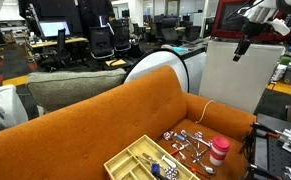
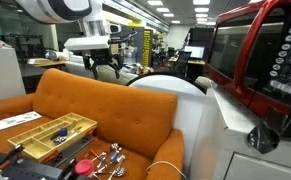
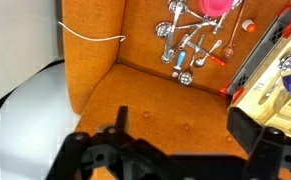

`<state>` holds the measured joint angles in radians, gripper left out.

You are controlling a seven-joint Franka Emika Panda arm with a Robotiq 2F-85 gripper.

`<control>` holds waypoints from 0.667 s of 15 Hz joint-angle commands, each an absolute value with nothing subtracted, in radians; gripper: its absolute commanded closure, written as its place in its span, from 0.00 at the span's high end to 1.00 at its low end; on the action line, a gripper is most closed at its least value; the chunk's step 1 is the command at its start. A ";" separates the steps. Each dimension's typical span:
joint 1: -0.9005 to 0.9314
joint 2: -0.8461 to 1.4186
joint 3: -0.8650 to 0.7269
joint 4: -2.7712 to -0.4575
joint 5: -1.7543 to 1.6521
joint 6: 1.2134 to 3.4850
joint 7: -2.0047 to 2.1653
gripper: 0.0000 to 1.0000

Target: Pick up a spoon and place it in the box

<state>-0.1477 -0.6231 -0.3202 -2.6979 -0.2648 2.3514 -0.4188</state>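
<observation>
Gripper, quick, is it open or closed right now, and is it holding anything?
Gripper: open, holding nothing, fingers spread above the orange sofa.

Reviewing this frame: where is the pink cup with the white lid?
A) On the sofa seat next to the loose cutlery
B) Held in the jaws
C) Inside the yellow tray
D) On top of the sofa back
A: the pink cup stands on the orange sofa seat right by the loose cutlery, outside the box, while the gripper hangs high above with its jaws empty.
</observation>
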 commanded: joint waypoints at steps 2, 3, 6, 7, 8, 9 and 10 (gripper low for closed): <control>-0.160 -0.615 -0.301 -2.699 -0.256 2.359 -0.422 1.00; -0.152 -0.608 -0.296 -2.705 -0.256 2.369 -0.423 1.00; -0.123 -0.583 -0.271 -2.727 -0.264 2.400 -0.435 1.00; -0.111 -0.570 -0.259 -2.733 -0.269 2.410 -0.438 1.00; -0.097 -0.552 -0.246 -2.738 -0.272 2.425 -0.439 1.00; -0.084 -0.529 -0.232 -2.741 -0.274 2.447 -0.437 1.00; -0.077 -0.507 -0.219 -2.743 -0.279 2.475 -0.433 1.00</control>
